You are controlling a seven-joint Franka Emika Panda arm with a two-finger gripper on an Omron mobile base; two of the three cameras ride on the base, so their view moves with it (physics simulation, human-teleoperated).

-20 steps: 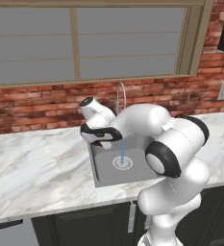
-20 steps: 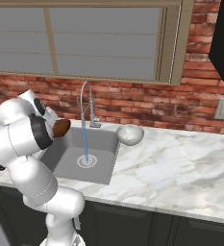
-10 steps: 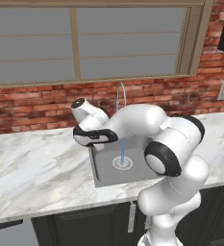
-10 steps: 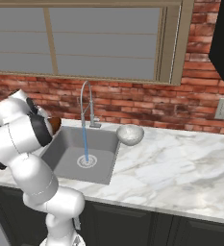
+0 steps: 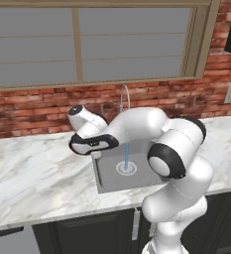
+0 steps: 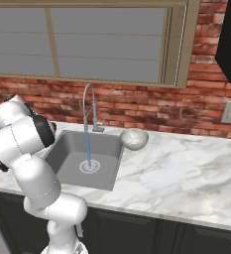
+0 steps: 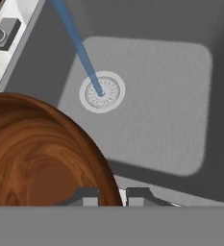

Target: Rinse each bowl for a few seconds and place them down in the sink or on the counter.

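Wooden bowl (image 7: pixel 41 153), carried left off the sink (image 7: pixel 180 115) since earlier.
Clamped at rim by gripper (image 7: pixel 112 196); opening apparently facing camera; water stream (image 7: pixel 82 60) striking drain (image 7: pixel 102 91).

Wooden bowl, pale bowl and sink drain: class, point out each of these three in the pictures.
wooden bowl (image 7: pixel 36 149), hand view, on its grained inside.
pale bowl (image 6: pixel 134 138), right base view, on its outer side.
sink drain (image 6: pixel 89 166), right base view, on the round drain ring.

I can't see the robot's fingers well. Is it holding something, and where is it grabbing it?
Yes. The gripper holds the brown bowl by its rim, one finger on each side of the edge, above the counter just left of the sink.
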